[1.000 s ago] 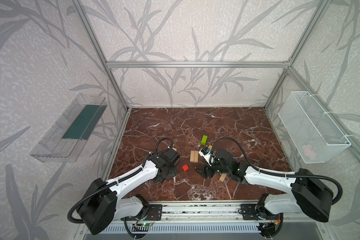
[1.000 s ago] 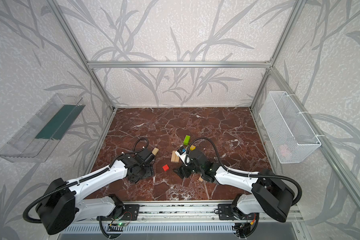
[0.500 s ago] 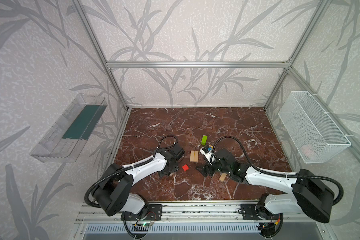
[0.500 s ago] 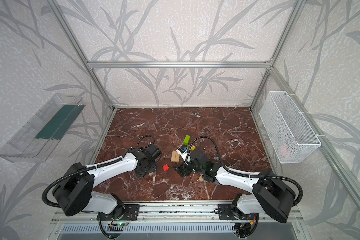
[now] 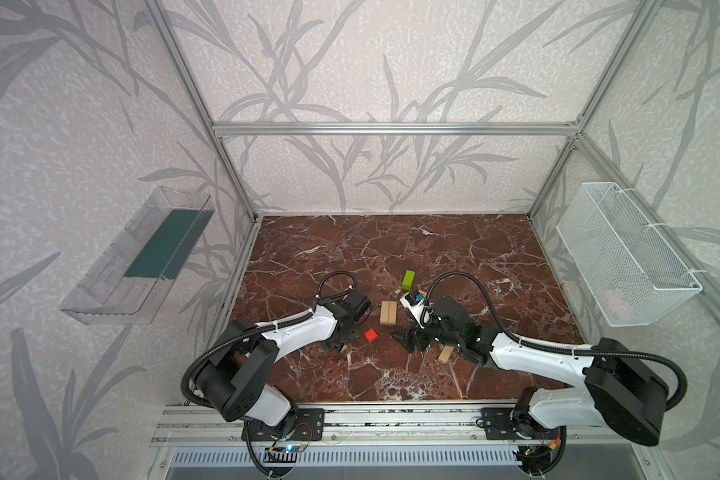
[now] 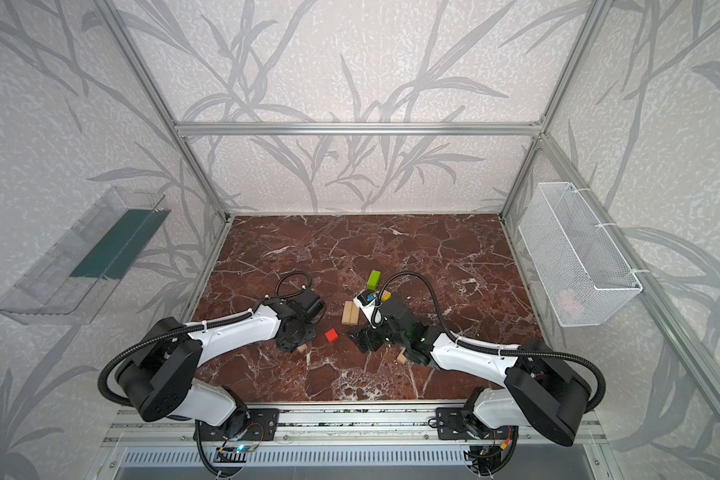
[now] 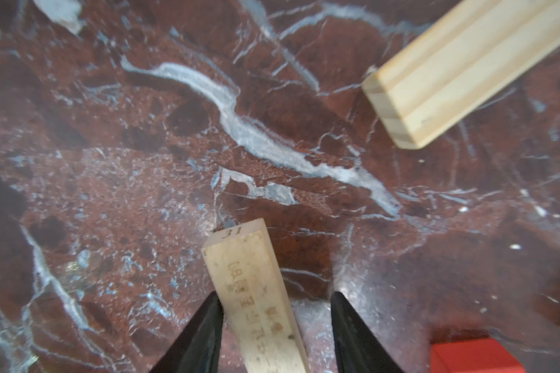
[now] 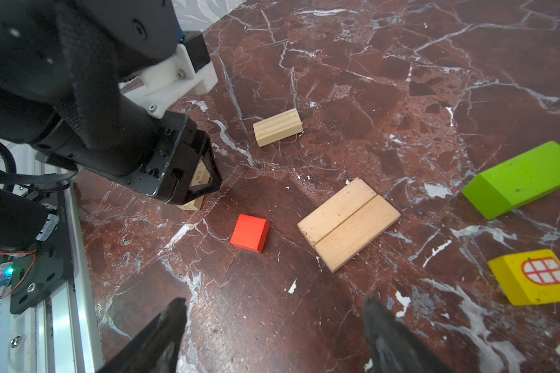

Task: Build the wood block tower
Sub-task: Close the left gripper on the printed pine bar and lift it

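No tower is in view; the wood blocks lie apart on the marble floor. My left gripper (image 7: 275,294) is open and straddles a plain plank (image 7: 256,297): one finger touches it, and a gap shows at the other. My right gripper (image 8: 274,302) hangs open over bare floor. Ahead of it lie a red cube (image 8: 250,233), two planks side by side (image 8: 348,222), a green bar (image 8: 524,179), a yellow window block (image 8: 535,277) and a grooved wood piece (image 8: 277,127). In both top views the red cube (image 5: 371,335) (image 6: 331,335) sits between the grippers.
A loose wood piece (image 5: 445,354) lies under my right arm. A clear tray (image 5: 138,257) hangs on the left wall and a wire basket (image 5: 624,253) on the right wall. The aluminium rail (image 5: 391,415) borders the floor's near edge.
My left gripper's jaws have narrowed around the plain plank, and the left arm has swung in towards the middle. The right gripper has barely moved.
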Robot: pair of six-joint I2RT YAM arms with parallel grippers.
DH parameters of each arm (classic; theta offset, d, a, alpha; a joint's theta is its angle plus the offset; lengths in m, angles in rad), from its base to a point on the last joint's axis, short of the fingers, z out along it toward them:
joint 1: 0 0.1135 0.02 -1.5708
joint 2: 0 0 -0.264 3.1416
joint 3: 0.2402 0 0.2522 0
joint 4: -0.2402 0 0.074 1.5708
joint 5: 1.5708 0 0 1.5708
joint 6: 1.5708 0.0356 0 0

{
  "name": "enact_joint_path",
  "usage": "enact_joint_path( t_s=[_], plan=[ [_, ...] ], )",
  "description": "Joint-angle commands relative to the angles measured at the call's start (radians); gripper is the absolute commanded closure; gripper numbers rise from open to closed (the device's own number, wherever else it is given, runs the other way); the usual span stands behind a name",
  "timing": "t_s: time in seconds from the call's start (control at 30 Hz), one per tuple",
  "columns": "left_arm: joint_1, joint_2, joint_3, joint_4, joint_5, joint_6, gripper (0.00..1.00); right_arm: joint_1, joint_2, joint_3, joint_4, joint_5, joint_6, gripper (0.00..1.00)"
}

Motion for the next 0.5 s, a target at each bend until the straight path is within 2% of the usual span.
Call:
enact_joint_path(
  t_s=[0.0,0.47],
  plan=[
    [0.012,-0.022,-0.031,0.016,-0.009,-0.028,0.5,0.0,-0.009,-0.002,0.012,0.016,-0.008,0.15],
    [0.019,-0.076,-0.078,0.085,0.034,0.001,0.74,0.001,-0.003,0.006,0.0,0.016,-0.005,0.14]
  ],
)
